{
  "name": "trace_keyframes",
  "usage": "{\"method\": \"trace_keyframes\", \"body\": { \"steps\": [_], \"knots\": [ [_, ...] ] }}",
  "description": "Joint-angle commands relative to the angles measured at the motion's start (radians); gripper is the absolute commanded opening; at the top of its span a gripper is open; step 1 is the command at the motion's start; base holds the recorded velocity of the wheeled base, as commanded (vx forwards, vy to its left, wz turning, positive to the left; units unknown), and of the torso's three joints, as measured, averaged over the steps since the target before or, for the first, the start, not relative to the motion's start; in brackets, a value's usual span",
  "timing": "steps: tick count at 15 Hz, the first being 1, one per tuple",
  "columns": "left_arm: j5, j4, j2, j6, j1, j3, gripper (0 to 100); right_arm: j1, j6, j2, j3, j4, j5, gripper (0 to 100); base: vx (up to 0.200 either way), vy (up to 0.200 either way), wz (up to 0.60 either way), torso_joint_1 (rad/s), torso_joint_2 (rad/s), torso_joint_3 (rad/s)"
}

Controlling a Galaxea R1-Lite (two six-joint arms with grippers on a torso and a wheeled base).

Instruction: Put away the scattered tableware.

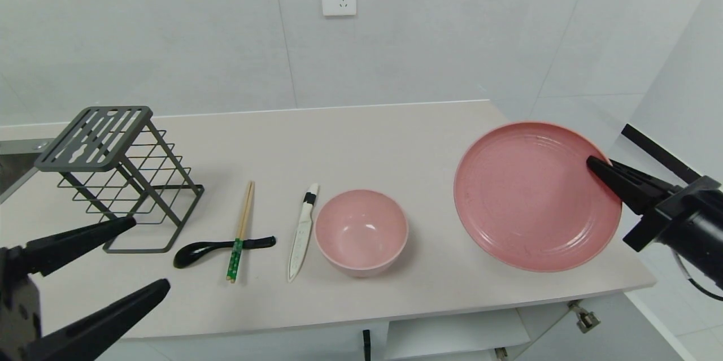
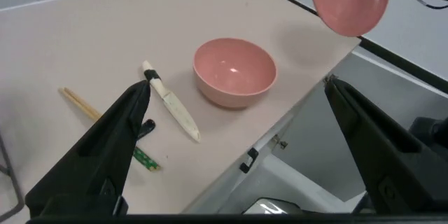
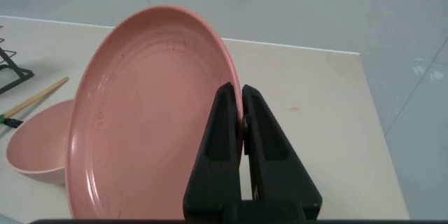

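One round, ring-grooved pink plate (image 1: 531,197) in right gripper (image 1: 592,163)

A large round pink plastic plate (image 1: 531,197) is tilted, off the tabletop over its right front corner, its rim clamped by the right end effector (image 1: 591,162). A round pink plastic bowl (image 1: 361,231) stands upright near the middle of the front edge. Just to its left lies a slim cream knife with a black band (image 1: 302,234), tip towards the front edge. Further left, a pair of wooden chopsticks with green ends (image 1: 242,225) lies across the handle of a black plastic soup spoon (image 1: 195,252).
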Motion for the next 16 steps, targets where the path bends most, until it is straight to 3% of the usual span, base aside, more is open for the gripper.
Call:
{"method": "trace_keyframes", "body": {
  "steps": [1,3,6,8,10,12,14,16],
  "knots": [
    [-0.001,-0.06,0.156,0.003,-0.007,-0.001,100,0.007,0.0,-0.03,0.001,0.001,0.0,0,0.0,0.0,0.0,0.0,0.0,0.0],
    [0.0,-0.081,0.233,-0.001,-0.027,-0.028,100,0.002,0.0,-0.031,0.004,0.001,0.0,0,0.0,0.0,0.0,0.0,0.0,0.0],
    [0.003,-0.193,0.346,-0.001,-0.027,-0.035,100,-0.001,0.0,-0.043,0.001,0.001,0.0,0,0.0,0.0,0.0,0.0,0.0,0.0],
    [0.069,-0.319,0.485,0.008,-0.031,-0.043,100,-0.001,-0.002,-0.043,-0.001,0.001,0.0,0,0.0,0.0,0.0,0.0,0.0,0.0],
    [0.135,-0.331,0.537,-0.001,-0.087,-0.074,100,-0.001,-0.002,-0.043,-0.002,0.001,0.0,0,0.0,0.0,0.0,0.0,0.0,0.0],
    [0.175,-0.325,0.601,-0.005,-0.102,-0.13,100,0.0,-0.009,-0.043,-0.004,0.001,0.0,0,0.0,0.0,0.0,0.0,0.0,0.0],
    [0.183,-0.325,0.644,-0.006,-0.105,-0.146,100,0.0,-0.011,-0.043,-0.004,0.001,0.0,0,0.0,0.0,0.0,0.0,0.0,0.0],
    [0.189,-0.333,0.679,-0.032,-0.139,-0.152,100,0.002,-0.012,-0.043,-0.002,0.001,0.0,0,0.0,0.0,0.0,0.0,0.0,0.0]
  ]
}}
